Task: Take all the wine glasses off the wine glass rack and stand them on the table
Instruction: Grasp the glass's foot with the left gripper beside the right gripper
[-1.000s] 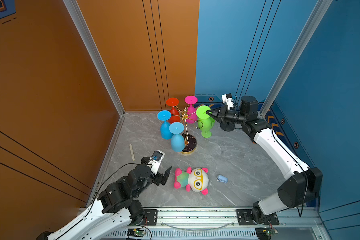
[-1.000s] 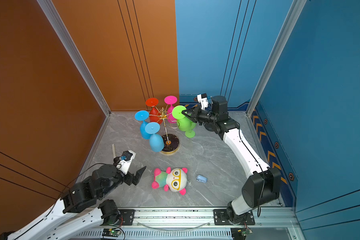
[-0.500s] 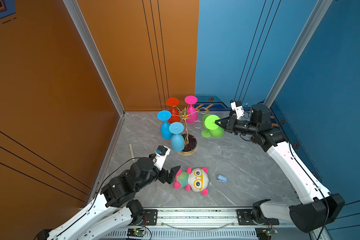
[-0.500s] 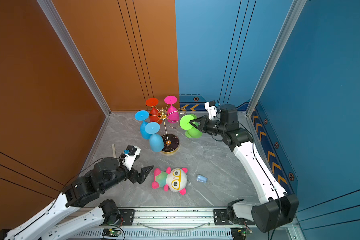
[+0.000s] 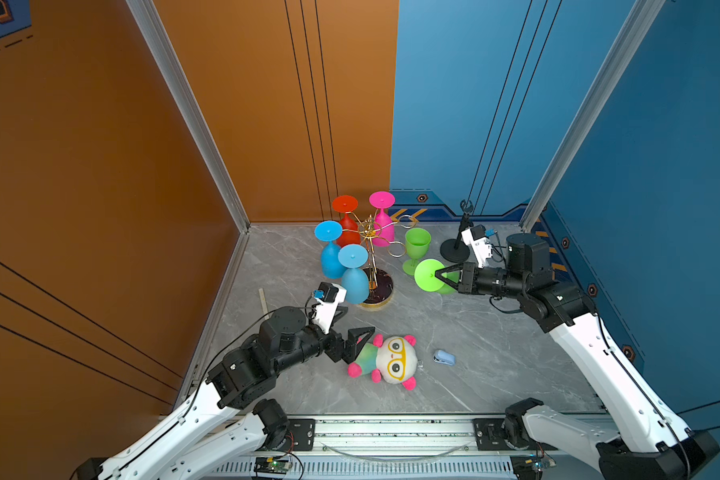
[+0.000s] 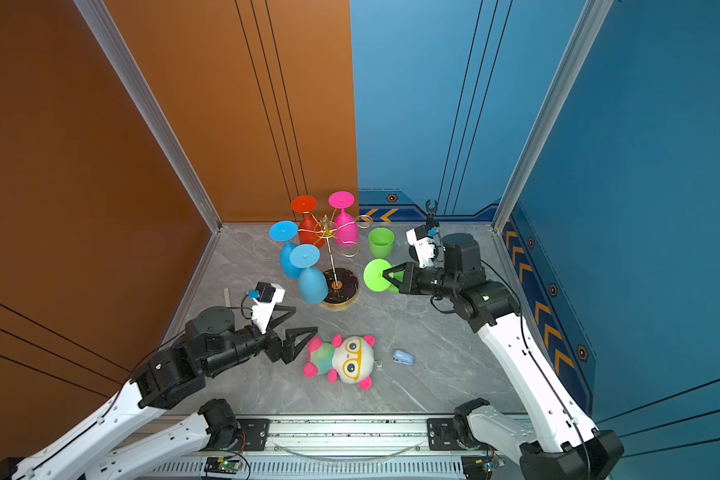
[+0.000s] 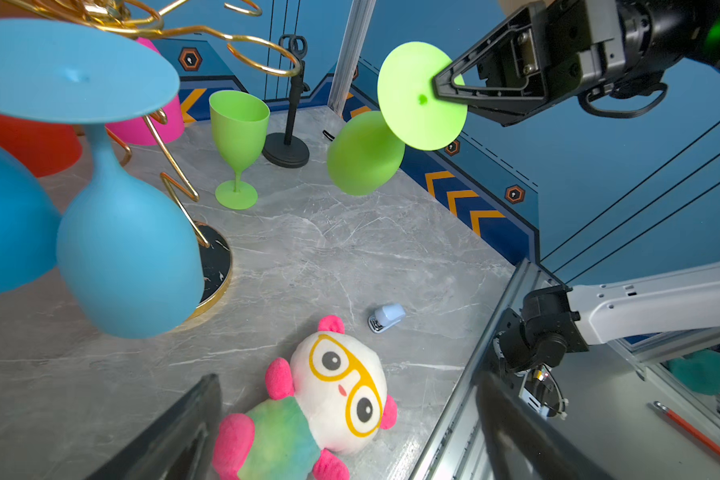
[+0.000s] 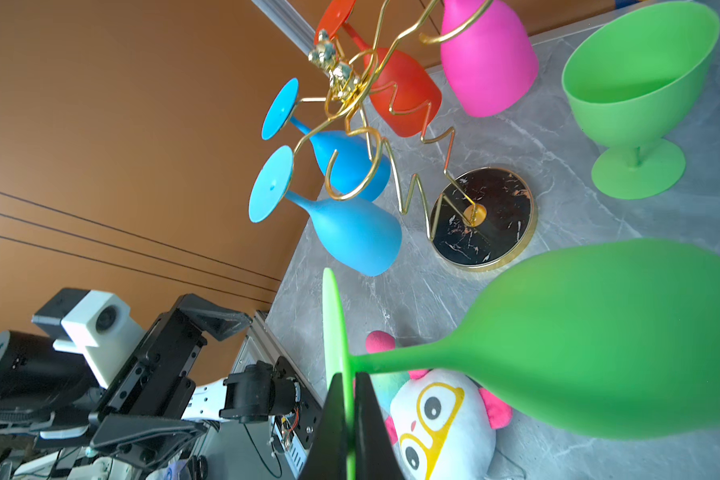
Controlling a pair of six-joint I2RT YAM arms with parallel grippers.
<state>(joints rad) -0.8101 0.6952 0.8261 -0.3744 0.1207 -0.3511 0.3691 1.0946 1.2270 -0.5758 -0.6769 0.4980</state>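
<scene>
The gold wire wine glass rack (image 5: 371, 237) stands on its black marbled base (image 6: 341, 286) at the back of the table, also showing in the right wrist view (image 8: 483, 218). Two blue glasses, a red one and a pink one hang on it upside down. My right gripper (image 5: 436, 274) is shut on the foot disc of a green wine glass (image 8: 599, 345), held off the rack to its right, tilted, bowl pointing down (image 7: 364, 153). My left gripper (image 5: 352, 323) stands open above the table, in front of the rack, with nothing between its fingers.
A second green glass (image 5: 416, 249) stands upright right of the rack. A small black stand (image 5: 454, 249) is behind it. A plush toy (image 5: 391, 361) and a small blue stapler (image 5: 443, 357) lie at the front. A pale stick (image 5: 262, 297) lies by the left wall.
The right gripper has carried the green glass away from the rack, rightward and lower. The left arm has reached forward toward the plush toy, still open.
</scene>
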